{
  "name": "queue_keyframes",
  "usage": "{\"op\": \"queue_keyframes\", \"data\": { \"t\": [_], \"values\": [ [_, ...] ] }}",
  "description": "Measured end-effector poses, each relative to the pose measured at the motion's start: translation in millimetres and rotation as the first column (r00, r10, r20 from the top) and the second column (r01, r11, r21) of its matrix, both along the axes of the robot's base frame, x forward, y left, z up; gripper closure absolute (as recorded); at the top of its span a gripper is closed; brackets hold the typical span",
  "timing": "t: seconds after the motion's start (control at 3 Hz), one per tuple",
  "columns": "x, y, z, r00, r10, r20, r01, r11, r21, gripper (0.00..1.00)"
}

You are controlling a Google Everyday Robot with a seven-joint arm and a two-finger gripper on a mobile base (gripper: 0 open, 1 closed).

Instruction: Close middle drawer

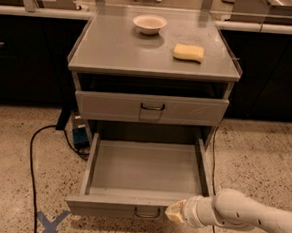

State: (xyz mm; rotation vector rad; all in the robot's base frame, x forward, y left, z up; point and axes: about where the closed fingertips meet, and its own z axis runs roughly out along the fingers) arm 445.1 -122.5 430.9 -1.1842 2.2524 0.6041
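The middle drawer [147,169] is pulled far out of the grey cabinet, and its long flat tray is empty. Its low front panel [104,206] faces me, with a small dark loop handle [146,214] at the centre. My gripper [174,211] comes in from the lower right on a white arm [249,216]. Its pale tip is at the right part of the front panel, just right of the handle. Whether it touches the panel cannot be told. Above, the taller-fronted drawer [151,108] is nearly pushed in.
A white bowl [149,23] and a yellow sponge [188,52] lie on the cabinet top [115,51]. A black cable [32,160] runs over the speckled floor at the left, near a blue tape cross [50,224]. Dark counters stand behind on both sides.
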Motion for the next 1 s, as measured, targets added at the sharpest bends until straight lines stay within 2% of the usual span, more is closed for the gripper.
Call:
{"op": "queue_keyframes", "data": {
  "t": [0.67, 1.0],
  "values": [
    [15, 8, -8, 0.9998, -0.002, 0.018, 0.002, 1.000, -0.003, 1.00],
    [48, 20, -13, 0.9976, -0.020, 0.066, 0.020, 1.000, 0.002, 1.00]
  ]
}}
